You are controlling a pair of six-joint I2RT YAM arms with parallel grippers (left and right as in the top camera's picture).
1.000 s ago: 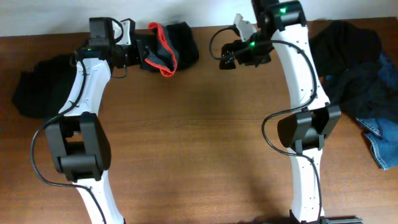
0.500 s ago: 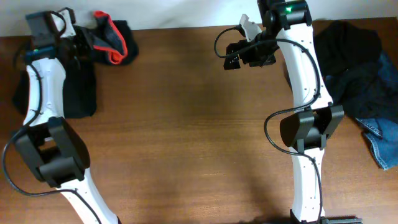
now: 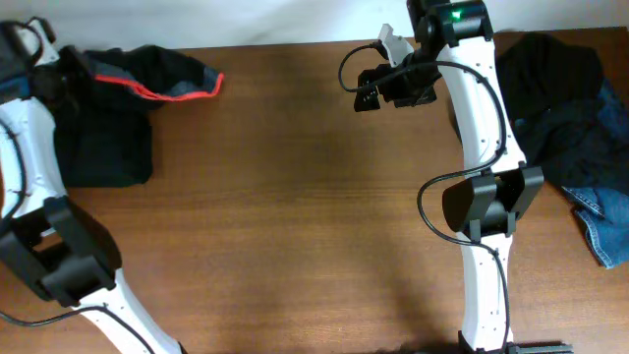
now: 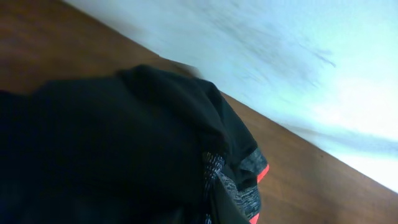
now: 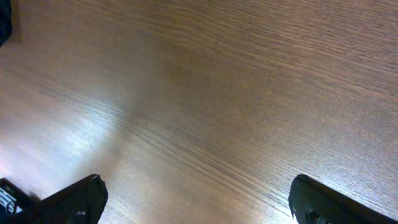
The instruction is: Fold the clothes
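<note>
The small black garment (image 3: 157, 71) with a red-orange lining edge lies stretched at the table's back left, partly over a flat black garment (image 3: 98, 143). My left gripper (image 3: 77, 67) is at its left end and shut on it. In the left wrist view the small black garment fills the lower left of the frame, with the grey waistband (image 4: 239, 196) and a red-orange edge (image 4: 263, 173); the fingers are hidden by cloth. My right gripper (image 3: 366, 93) is open and empty above bare table at the back centre; its two fingertips are wide apart in the right wrist view (image 5: 199, 202).
A heap of dark clothes (image 3: 555, 103) lies at the back right beside the right arm, with blue denim (image 3: 601, 224) at the right edge. The wooden table (image 3: 295, 226) ends at a white wall along the back.
My left arm has swung far to the left, carrying the small black garment from the back centre to the back left corner and stretching it out over the flat black garment. The right gripper barely moved.
</note>
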